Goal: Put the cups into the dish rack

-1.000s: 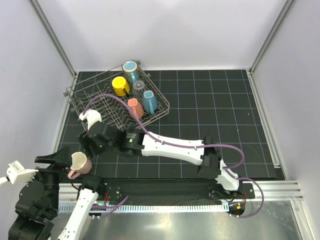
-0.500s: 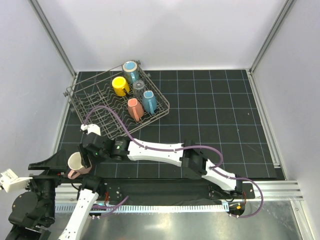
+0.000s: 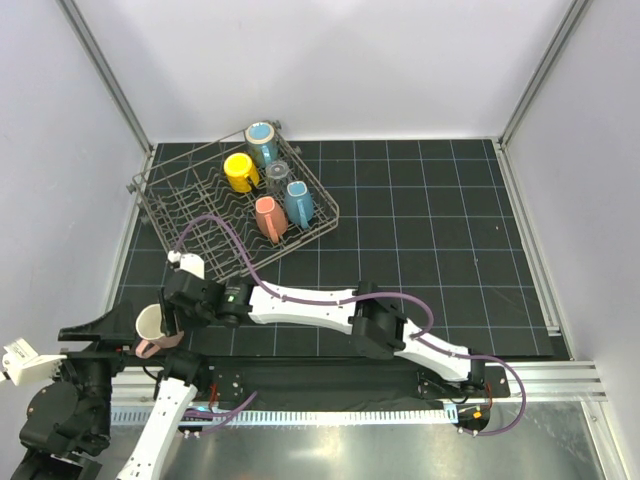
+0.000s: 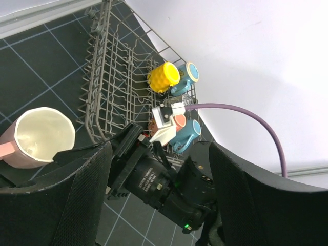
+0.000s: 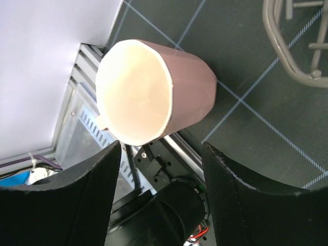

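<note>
While the right gripper (image 5: 161,147) stands open, its two fingers spread wide, the salmon-pink cup (image 5: 154,87) sits just beyond their tips. The cup is tilted so that its pale mouth faces the right wrist camera. The pads clamp nothing, and whether a fingertip touches the cup's wall cannot be told.

From above, this cup is outside the dish rack (image 3: 190,215), off its near left side, at the edge of the black gridded mat (image 3: 420,220) closest to the arms' bases. Its handle points away from the rack. Whether it rests on the mat cannot be told.

The left gripper (image 4: 160,146) is open as well. In the left wrist view the cup shows off the outer side of one finger, not in the gap between the two.

A purple cable (image 3: 225,235) loops from the right arm over the rack's near side.

Inside the rack, five more cups cluster toward its right end:
- the light blue cup (image 3: 262,135) at the far corner
- the yellow cup (image 3: 240,172)
- the clear tumbler (image 3: 277,172) just beside the yellow cup
- the blue mug (image 3: 298,200)
- the second salmon-pink cup (image 3: 268,215), nearest the rack's near rim
</note>
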You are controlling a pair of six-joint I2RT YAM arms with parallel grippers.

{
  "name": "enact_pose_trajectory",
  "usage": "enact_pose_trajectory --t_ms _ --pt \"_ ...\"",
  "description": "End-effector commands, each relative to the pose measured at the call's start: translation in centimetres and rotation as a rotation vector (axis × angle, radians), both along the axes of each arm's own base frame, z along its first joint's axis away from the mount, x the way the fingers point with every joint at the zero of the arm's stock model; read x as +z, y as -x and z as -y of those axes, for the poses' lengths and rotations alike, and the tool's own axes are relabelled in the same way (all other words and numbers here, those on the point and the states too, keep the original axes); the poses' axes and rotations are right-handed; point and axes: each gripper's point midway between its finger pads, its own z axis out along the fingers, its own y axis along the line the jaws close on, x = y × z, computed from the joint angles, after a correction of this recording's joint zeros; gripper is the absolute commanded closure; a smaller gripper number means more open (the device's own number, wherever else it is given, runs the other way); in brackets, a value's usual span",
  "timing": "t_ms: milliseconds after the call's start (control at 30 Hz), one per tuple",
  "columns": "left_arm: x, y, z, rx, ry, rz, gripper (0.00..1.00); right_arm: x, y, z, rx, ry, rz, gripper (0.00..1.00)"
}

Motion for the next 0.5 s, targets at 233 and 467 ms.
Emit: enact_pose_trajectory --t_ms 233,467 --pt "1.1 1.4 -0.8 0.014 -0.032 0.033 0.27 1.0 -2.1 -1.1 -0.024 -0.064 0.005 0.37" --pt "0.9 1.1 -0.8 0.013 -0.047 0.015 0.27 0.5 -3.1 -1.4 -0.028 -0.067 0.011 0.38"
